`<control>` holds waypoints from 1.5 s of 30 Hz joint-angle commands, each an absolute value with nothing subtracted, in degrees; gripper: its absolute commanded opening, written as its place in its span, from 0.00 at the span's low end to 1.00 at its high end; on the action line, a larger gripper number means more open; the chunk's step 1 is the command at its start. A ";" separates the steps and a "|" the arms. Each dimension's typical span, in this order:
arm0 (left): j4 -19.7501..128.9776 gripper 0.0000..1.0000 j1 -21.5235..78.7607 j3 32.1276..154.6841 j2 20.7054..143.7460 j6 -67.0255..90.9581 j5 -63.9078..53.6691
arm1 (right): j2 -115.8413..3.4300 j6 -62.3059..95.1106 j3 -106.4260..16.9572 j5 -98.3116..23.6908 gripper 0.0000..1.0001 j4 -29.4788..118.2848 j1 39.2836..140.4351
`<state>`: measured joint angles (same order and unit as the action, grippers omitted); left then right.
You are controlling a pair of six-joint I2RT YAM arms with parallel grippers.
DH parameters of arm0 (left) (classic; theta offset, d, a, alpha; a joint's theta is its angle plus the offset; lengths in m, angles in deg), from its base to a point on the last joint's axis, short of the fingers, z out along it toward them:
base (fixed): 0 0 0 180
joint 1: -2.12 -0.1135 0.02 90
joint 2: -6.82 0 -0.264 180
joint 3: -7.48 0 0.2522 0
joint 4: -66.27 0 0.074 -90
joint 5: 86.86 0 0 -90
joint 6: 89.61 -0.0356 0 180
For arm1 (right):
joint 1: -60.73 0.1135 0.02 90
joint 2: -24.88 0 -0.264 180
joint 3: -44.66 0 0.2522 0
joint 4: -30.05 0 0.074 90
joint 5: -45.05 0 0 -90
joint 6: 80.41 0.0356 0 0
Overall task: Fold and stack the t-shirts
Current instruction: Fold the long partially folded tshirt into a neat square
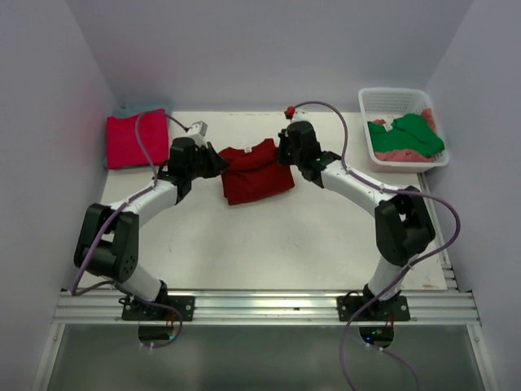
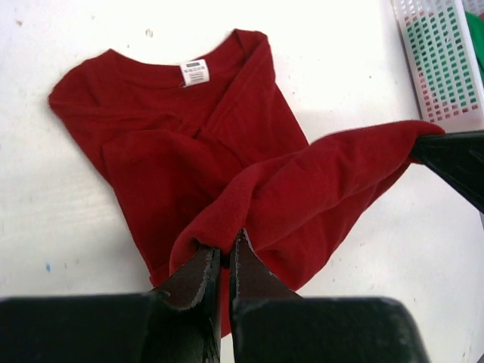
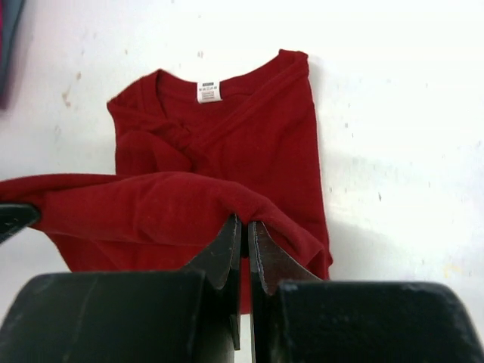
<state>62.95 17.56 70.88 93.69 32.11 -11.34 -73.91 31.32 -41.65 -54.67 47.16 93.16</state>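
A dark red t-shirt (image 1: 255,173) lies mid-table, its white neck label (image 2: 195,72) facing up and its collar toward the far side. My left gripper (image 1: 218,163) is shut on the shirt's left hem corner (image 2: 219,242). On the opposite side, my right gripper (image 1: 285,155) pinches the other hem corner (image 3: 246,215). The hem edge (image 3: 151,200) is lifted and stretched between the two grippers above the rest of the shirt. A magenta-pink t-shirt (image 1: 137,140) lies folded at the back left, on top of a teal one (image 1: 130,110).
A white lattice basket (image 1: 383,98) stands at the back right, holding a green t-shirt (image 1: 413,134) over a salmon-pink one (image 1: 399,155). Walls close in the table on the left, right and back.
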 commanded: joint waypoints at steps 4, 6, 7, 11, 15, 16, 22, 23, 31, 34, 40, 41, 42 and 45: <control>70.08 0.00 13.64 86.17 110.39 30.96 -13.38 | -88.65 30.59 -62.14 -56.90 0.00 47.49 90.09; 74.03 0.00 11.53 92.06 118.13 33.59 -11.19 | -100.03 29.72 -76.49 -57.60 0.00 51.69 89.56; 75.09 0.00 10.65 93.99 120.26 35.00 -10.58 | -104.19 29.45 -81.72 -57.96 0.00 52.76 89.39; 82.40 0.16 6.52 96.12 123.36 41.08 -3.58 | -114.33 34.62 -93.72 -48.67 0.43 47.43 86.05; 80.01 1.00 6.42 93.41 118.03 40.82 2.88 | -114.17 34.82 -89.35 -46.89 0.83 41.72 84.73; 82.28 1.00 6.43 91.74 116.70 40.82 4.10 | -112.08 33.77 -87.07 -46.97 0.89 40.13 84.64; 86.25 1.00 6.43 84.17 111.94 40.99 2.11 | -107.93 32.62 -75.45 -45.22 0.98 32.03 84.20; 86.43 1.00 6.43 84.34 112.02 40.99 1.04 | -107.58 32.53 -74.75 -45.13 0.98 31.68 84.11; 89.25 1.00 6.43 84.25 115.01 42.13 -13.70 | -102.14 30.51 -67.46 -45.13 0.97 29.58 84.11; 90.74 0.94 6.43 86.00 117.64 42.57 -20.55 | -99.05 29.02 -63.76 -39.61 0.29 28.51 83.94; 95.57 0.22 6.43 91.62 126.07 47.66 -32.44 | -102.11 32.96 -71.74 -31.87 0.00 38.00 83.94; 95.58 0.19 6.43 92.42 128.26 49.41 -33.06 | -102.74 33.40 -72.45 -31.59 0.00 38.62 83.94; 96.79 0.14 6.51 92.95 129.24 50.47 -33.59 | -104.05 34.80 -73.59 -30.81 0.00 39.23 84.02; 99.79 0.13 6.60 93.74 132.58 54.35 -35.09 | -110.72 36.56 -82.37 -28.35 0.00 45.81 83.94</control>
<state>93.11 6.44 91.28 130.39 49.47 -30.09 -105.99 33.66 -75.79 -33.05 39.34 83.98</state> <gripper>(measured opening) 0.133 0.009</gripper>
